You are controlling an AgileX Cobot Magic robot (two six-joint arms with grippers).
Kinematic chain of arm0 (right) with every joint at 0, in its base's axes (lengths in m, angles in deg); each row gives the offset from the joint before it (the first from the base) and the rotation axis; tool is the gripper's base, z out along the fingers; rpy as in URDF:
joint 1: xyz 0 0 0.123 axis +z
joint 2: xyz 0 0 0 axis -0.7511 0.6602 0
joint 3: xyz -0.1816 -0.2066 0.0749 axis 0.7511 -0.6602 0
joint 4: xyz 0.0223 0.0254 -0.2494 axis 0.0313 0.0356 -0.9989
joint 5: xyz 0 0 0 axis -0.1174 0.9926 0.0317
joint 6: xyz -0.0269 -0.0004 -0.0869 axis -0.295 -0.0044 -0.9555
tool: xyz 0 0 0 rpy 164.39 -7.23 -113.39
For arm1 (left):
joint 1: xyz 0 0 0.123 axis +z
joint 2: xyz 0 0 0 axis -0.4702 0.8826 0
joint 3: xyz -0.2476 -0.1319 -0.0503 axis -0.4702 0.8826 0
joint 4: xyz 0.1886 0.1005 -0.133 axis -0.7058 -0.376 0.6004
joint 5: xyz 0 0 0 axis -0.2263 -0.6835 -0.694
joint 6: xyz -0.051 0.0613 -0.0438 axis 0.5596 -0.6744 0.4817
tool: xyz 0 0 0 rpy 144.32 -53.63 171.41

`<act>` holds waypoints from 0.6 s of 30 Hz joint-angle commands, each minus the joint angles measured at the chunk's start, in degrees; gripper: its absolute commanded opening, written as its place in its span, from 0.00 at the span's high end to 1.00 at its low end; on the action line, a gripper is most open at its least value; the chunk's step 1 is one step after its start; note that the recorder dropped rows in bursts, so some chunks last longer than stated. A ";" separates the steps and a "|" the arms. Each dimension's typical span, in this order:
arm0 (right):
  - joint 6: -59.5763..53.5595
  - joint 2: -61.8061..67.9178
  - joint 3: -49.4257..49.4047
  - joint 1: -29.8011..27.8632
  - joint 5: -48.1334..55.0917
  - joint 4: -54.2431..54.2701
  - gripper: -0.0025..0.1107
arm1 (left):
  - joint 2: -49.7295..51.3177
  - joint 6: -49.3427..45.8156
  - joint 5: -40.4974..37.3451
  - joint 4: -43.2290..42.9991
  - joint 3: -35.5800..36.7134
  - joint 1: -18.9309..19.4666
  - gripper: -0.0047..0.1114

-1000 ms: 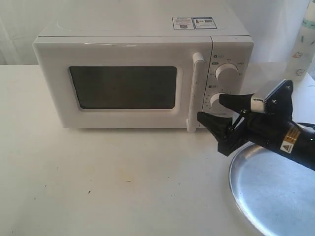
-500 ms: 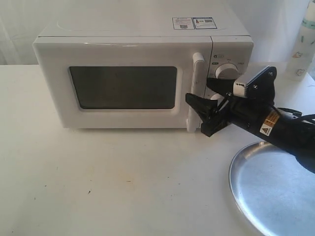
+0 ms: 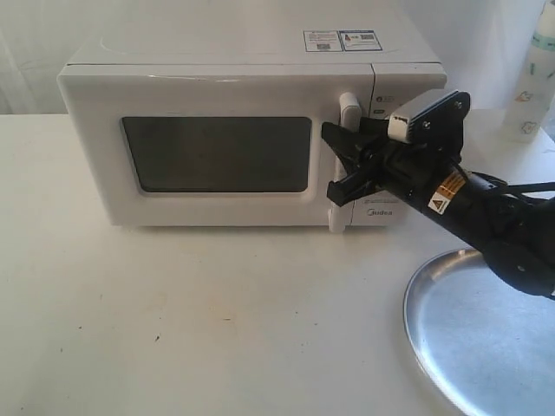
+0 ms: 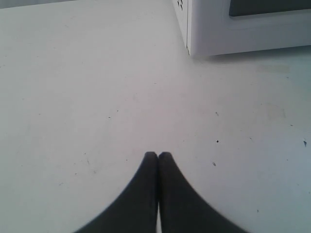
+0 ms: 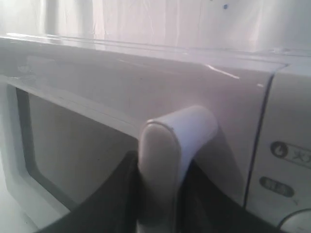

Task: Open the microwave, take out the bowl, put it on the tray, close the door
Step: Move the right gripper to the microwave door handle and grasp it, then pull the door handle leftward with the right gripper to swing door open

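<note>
The white microwave (image 3: 243, 52) stands at the back of the table with its door (image 3: 217, 95) closed. The bowl is hidden. My right gripper (image 3: 329, 165) is closed on the door's vertical bar handle (image 3: 349, 108). In the right wrist view the handle (image 5: 165, 145) stands between the two dark fingers (image 5: 107, 199), against both. The silvery tray (image 3: 486, 338) lies at the front right, under the right arm. My left gripper (image 4: 158, 154) is shut and empty, low over the table beside the microwave's lower corner (image 4: 218, 29). It does not show in the exterior view.
A white bottle (image 3: 538, 78) stands at the back right edge. The two knobs are hidden behind the right gripper. Bare white table (image 3: 173, 312) spreads in front of the microwave.
The right gripper has travelled up and to the left, from beside the lower knob to the door handle, which now sits between its fingers. The door has not moved.
</note>
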 commanded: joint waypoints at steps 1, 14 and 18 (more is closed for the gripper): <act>-1.02 -0.12 1.09 1.45 -1.59 -1.13 0.98 | -0.12 0.00 -0.13 0.74 -0.16 -0.27 0.96; -1.83 -0.82 0.76 1.61 -1.59 -14.41 0.98 | -0.12 0.00 -0.13 0.74 -0.16 -0.27 0.96; -1.83 -3.16 -0.57 1.61 -1.59 -16.79 0.98 | -0.12 0.00 -0.13 0.74 -0.16 -0.27 0.96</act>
